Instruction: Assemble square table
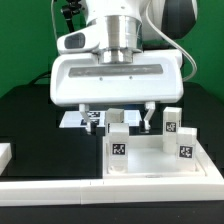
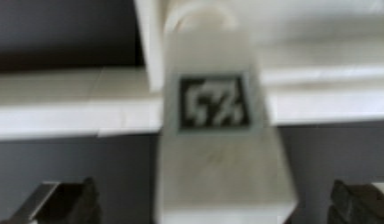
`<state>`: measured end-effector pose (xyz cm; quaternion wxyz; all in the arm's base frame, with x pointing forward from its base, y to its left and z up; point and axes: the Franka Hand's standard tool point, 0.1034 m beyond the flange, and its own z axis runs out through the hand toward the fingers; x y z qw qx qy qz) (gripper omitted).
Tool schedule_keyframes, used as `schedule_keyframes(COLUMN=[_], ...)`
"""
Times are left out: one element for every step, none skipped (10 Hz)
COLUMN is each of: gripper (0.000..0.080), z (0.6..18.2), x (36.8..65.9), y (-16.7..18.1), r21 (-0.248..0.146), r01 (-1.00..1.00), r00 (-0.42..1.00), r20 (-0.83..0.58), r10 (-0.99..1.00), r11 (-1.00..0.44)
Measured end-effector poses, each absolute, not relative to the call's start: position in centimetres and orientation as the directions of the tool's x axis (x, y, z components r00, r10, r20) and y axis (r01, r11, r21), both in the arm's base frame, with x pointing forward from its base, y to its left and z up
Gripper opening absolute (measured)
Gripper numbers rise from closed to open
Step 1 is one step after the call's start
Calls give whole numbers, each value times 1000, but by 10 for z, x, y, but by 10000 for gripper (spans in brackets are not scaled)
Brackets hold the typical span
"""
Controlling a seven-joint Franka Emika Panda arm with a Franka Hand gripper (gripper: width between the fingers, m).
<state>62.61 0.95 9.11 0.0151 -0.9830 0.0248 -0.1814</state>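
Observation:
The square table's white slab [image 1: 150,160] lies at the exterior view's right with tagged white legs standing in it: one at the near left corner [image 1: 119,146] and two on the right [image 1: 170,123] [image 1: 184,147]. My gripper [image 1: 118,118] hangs over the slab's near left part, open, with its fingers [image 1: 88,116] astride the near left leg [image 1: 124,121]. In the wrist view that tagged leg [image 2: 214,100] fills the middle, crossing the slab's rim [image 2: 73,100]. The dark fingertips [image 2: 64,200] stand clear of it on both sides, around my gripper's middle [image 2: 214,205].
The marker board [image 1: 78,120] lies behind the gripper on the black table. A long white border rail [image 1: 90,190] runs along the front, with a short piece at the exterior view's left [image 1: 5,154].

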Motion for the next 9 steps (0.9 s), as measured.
schedule_keyframes(gripper=[648, 648, 648, 648, 648, 648, 648, 648, 648], z=[89, 86, 85, 82, 80, 82, 81, 81, 80], x=[629, 629, 632, 635, 631, 635, 635, 634, 634], y=[11, 13, 9, 2, -2, -2, -2, -3, -2], r21=[-60, -79, -82, -80, -90, -88, -87, -87, -88], r01=[-48, -47, -38, -40, -41, -41, -41, -42, -44], r00=[952, 976, 988, 993, 998, 998, 998, 998, 998], r20=[298, 209, 145, 112, 38, 45, 47, 47, 43], r10=[-64, -62, -50, -48, -44, -45, -45, -46, -48], r11=[-997, -996, -996, -996, -995, -995, -995, -995, -995])
